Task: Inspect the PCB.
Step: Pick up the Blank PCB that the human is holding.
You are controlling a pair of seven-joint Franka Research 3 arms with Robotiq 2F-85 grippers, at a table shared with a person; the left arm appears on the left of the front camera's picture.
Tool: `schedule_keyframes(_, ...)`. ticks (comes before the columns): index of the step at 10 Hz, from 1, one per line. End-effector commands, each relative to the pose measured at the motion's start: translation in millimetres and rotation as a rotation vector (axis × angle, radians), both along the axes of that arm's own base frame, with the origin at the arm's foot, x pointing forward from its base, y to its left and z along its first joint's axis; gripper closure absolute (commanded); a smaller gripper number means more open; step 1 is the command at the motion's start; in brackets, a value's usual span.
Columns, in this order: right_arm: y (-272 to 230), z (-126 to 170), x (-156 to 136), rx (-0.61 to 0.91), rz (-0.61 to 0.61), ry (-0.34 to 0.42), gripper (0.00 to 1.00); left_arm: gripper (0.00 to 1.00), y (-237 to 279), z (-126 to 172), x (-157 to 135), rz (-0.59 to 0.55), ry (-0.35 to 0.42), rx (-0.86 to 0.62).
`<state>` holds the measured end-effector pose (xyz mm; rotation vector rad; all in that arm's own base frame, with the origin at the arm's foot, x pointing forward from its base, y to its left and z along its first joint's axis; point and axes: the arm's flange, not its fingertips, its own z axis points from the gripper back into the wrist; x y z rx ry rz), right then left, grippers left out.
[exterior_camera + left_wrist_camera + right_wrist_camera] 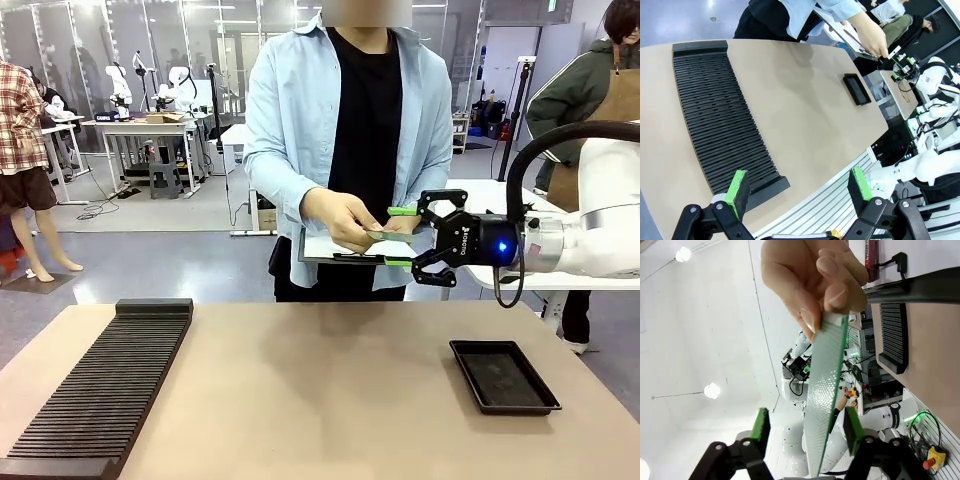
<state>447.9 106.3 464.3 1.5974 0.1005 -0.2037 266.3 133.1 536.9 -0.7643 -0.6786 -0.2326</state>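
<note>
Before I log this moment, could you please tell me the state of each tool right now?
Left tool: open, empty.
Right tool: open around the PCB, held by the person's hand.

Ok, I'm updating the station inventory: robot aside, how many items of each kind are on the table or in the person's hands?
PCB: 1
White clipboard: 1
Black tray: 1
Black slotted rack: 1
Total: 4
</note>
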Motion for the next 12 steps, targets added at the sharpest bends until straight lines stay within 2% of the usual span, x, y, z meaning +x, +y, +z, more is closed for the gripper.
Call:
schedule_keyframes(1,3.8,5.3,3.9,0.022,0.004,0.019,1.0,0.0,1.7,3.8,1.4,0.011,0.02,0.017)
schedule_keyframes(2,4.1,4.9,3.7,0.024,0.009,0.021,0.75,0.0,1.7,3.8,1.4,0.011,0.02,0.017)
schedule_keyframes(3,4.3,5.3,3.2,0.025,0.011,0.021,1.0,0.0,1.7,3.8,1.4,0.011,0.02,0.017)
schedule_keyframes(11,2.3,-3.1,7.4,0.016,0.002,0.047,1.0,0.0,1.7,3.8,1.4,0.011,0.02,0.017)
schedule_keyframes(12,0.4,-4.2,1.3,0.007,0.007,0.012,1.0,0.0,1.7,3.8,1.4,0.011,0.02,0.017)
